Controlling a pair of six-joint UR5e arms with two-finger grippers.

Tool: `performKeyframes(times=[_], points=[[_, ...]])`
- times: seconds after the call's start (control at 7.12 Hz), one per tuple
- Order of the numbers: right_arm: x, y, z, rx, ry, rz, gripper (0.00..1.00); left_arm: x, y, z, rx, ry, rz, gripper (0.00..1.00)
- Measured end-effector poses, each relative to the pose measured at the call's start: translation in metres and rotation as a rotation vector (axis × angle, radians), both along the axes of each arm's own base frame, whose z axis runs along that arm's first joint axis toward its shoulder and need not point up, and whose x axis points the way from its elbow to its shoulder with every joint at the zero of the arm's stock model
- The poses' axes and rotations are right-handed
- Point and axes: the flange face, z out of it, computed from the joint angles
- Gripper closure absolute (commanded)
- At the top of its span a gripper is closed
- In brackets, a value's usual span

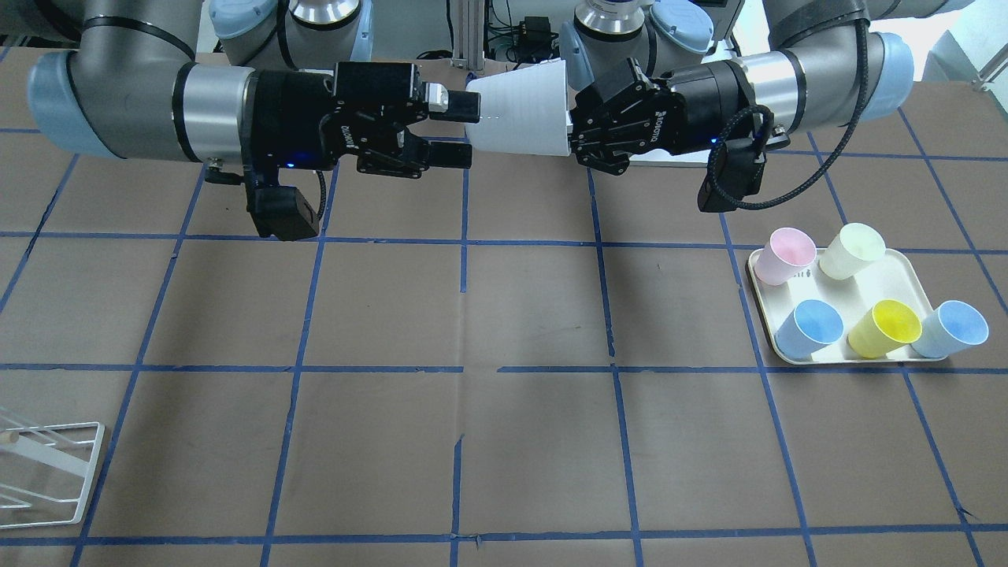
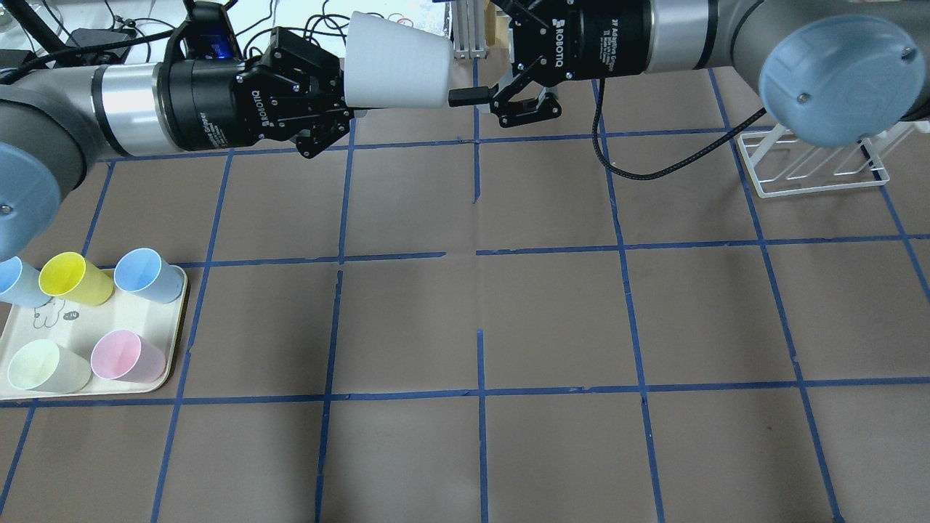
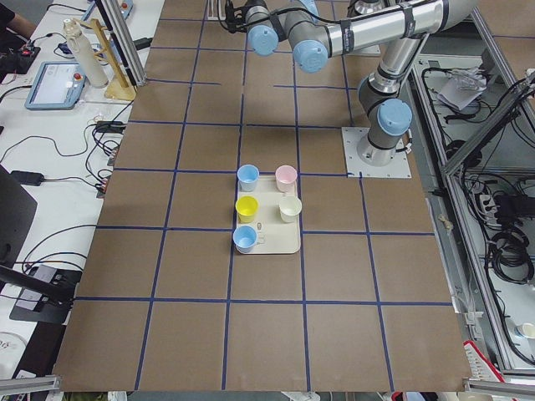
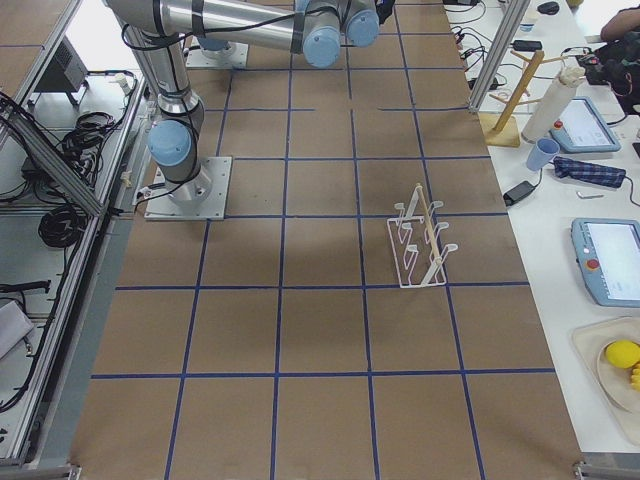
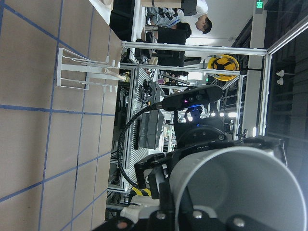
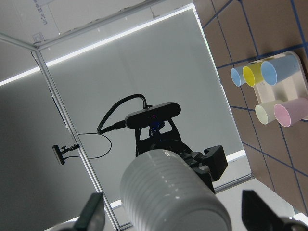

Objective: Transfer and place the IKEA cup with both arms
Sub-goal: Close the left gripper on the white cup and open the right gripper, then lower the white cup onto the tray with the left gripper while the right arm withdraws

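Observation:
The light-grey IKEA cup (image 1: 524, 110) hangs on its side in the air above the middle of the table, also seen in the overhead view (image 2: 396, 69). My left gripper (image 1: 579, 126) is shut on the rim at its wide open end; the left wrist view looks into the mouth (image 5: 240, 192). My right gripper (image 1: 461, 130) is open, with its fingers either side of the cup's narrow base. In the right wrist view the ribbed base (image 6: 163, 192) sits between the spread fingers (image 6: 94, 211) with gaps on both sides.
A cream tray (image 1: 890, 276) on the robot's left holds pink, cream-green, yellow and two light blue cups; it also shows in the overhead view (image 2: 94, 312). A white wire rack (image 2: 814, 167) stands on the robot's right, also in the front view (image 1: 47, 472).

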Motion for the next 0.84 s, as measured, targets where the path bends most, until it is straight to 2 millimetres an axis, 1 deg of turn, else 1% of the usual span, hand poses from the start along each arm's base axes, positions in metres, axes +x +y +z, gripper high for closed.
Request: performKeyframes(times=[0.14,0.28,0.42,0.56,0.7,0.84], points=[[-0.020,-0.007,0.000,0.007,0.005,-0.037,0.00,0.006,0.001,-0.004,0.009,-0.047,-0.009,1.00],[-0.045,-0.014,0.000,0.009,0.020,-0.078,0.00,0.017,0.004,-0.011,0.026,-0.144,-0.033,1.00],[-0.063,-0.016,-0.003,0.010,0.073,-0.090,0.00,0.032,0.008,-0.019,0.030,-0.292,-0.067,1.00],[-0.073,-0.012,-0.010,0.019,0.176,-0.066,0.00,0.054,0.009,-0.029,0.017,-0.487,-0.106,1.00],[-0.078,-0.004,-0.013,0.038,0.295,-0.033,0.00,0.078,0.008,-0.039,0.014,-0.682,-0.133,1.00],[-0.081,0.006,-0.010,0.050,0.414,-0.010,0.00,0.107,0.006,-0.046,0.014,-0.854,-0.149,1.00]])
